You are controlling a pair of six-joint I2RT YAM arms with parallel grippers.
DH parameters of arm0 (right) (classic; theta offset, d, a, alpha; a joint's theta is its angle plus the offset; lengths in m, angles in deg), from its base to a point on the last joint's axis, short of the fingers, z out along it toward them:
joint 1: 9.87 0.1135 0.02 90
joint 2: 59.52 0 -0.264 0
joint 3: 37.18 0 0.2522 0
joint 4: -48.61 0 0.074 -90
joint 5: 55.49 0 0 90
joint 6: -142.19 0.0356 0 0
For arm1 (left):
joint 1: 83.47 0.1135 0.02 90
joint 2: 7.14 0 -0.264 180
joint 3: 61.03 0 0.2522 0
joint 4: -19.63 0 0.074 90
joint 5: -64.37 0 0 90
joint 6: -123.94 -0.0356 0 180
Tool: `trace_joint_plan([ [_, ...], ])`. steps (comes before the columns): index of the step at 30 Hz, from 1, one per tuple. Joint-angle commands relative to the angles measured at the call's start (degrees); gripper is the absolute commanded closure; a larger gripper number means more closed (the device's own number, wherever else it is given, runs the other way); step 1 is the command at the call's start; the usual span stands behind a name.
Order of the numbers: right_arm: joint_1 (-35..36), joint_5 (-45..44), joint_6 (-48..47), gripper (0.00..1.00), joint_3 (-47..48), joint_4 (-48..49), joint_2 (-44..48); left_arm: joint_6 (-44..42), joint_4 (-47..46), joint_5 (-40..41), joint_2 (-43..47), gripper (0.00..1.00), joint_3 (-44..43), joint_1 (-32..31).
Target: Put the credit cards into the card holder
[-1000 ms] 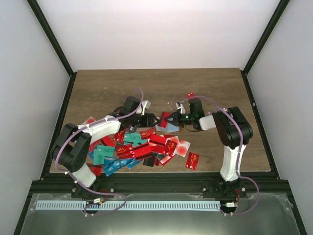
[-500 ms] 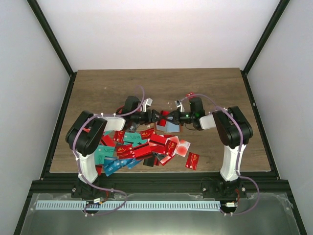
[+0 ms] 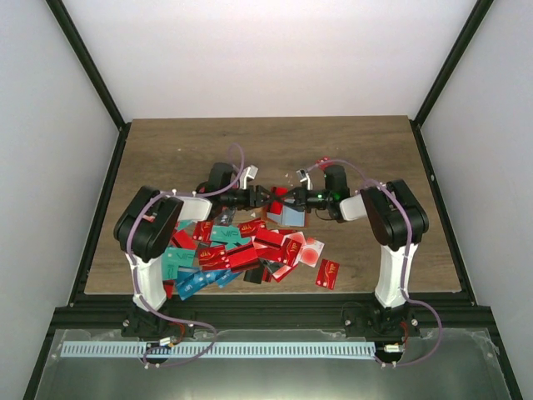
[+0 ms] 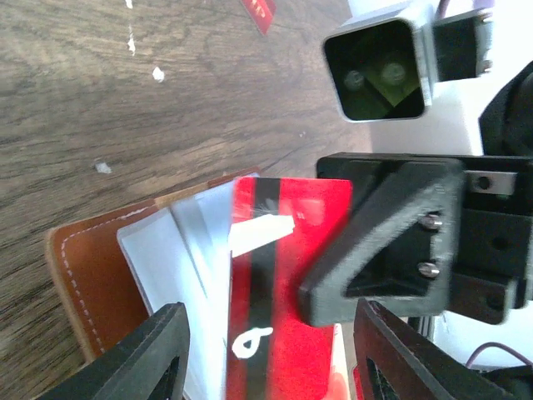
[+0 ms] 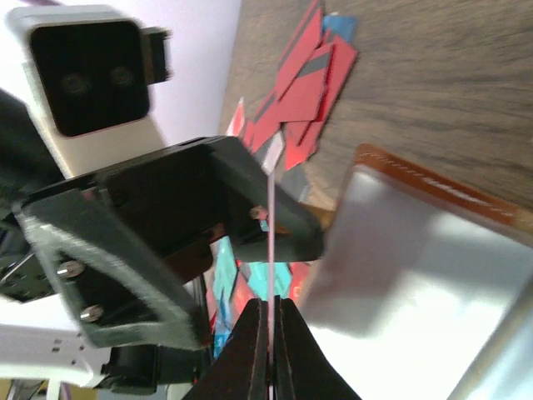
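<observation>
The brown card holder point(image 4: 79, 283) lies open on the table, pale blue inside point(image 5: 425, 275), in the middle of the top view point(image 3: 291, 217). My right gripper point(image 5: 271, 310) is shut on a red credit card with a black stripe point(image 4: 287, 250). It holds the card on edge over the holder's inner pocket. My left gripper point(image 4: 271, 354) is open, its fingers point(image 4: 158, 350) standing either side of that card and the holder's inner flap. In the top view the left gripper point(image 3: 265, 198) and right gripper point(image 3: 285, 200) meet nose to nose. Several more credit cards point(image 3: 241, 250) lie heaped nearer the arms.
A lone red card point(image 3: 327, 272) lies at the front right and another point(image 3: 323, 161) behind the right gripper. Small white specks point(image 4: 158, 75) dot the wood. Black frame posts stand at the table's edges.
The left arm has swung its elbow in and pushed its gripper a little right, up to the right gripper, with its jaws slightly narrower. The right gripper has kept its card and its place.
</observation>
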Motion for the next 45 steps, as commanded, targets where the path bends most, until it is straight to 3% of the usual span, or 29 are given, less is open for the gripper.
trace_joint_plan([
  [1, 0.3, 5.0, 0.7, 0.99, 0.2, 4.9, -0.1, -2.3, -0.5, -1.5, -1.9, 0.44, -1.0, 0.5],
  [6, 0.3, 5.5, 0.7, 0.99, -0.2, 5.3, -0.1, -2.3, -0.5, -1.7, -2.2, 0.48, -1.0, 1.2],
  [13, 0.4, 6.2, 1.8, 0.99, -0.3, 7.1, -0.5, -0.3, -4.1, -4.3, -2.9, 0.76, -0.5, 1.5],
  [20, 0.3, 7.0, 3.3, 0.99, -0.5, 9.7, -1.1, 1.0, -6.7, -5.8, -3.3, 0.96, -0.2, 1.5],
  [25, 0.3, 6.6, 4.0, 0.98, -0.7, 11.0, -1.5, 1.4, -6.6, -4.9, -3.0, 0.96, 0.2, 1.6],
  [31, 0.7, 5.3, 6.6, 0.88, -0.3, 14.0, -3.4, -0.6, -2.5, 0.0, -0.9, 0.96, 1.1, 1.9],
  [37, 1.5, 5.8, 12.4, 0.85, 2.7, 20.6, -7.5, 0.2, -3.9, 1.0, -0.4, 0.96, 3.0, 2.1],
  [45, 1.5, 4.7, 8.1, 0.77, 2.0, 14.8, -1.9, 0.1, -4.1, 3.6, -1.1, 0.96, 5.3, 2.8],
])
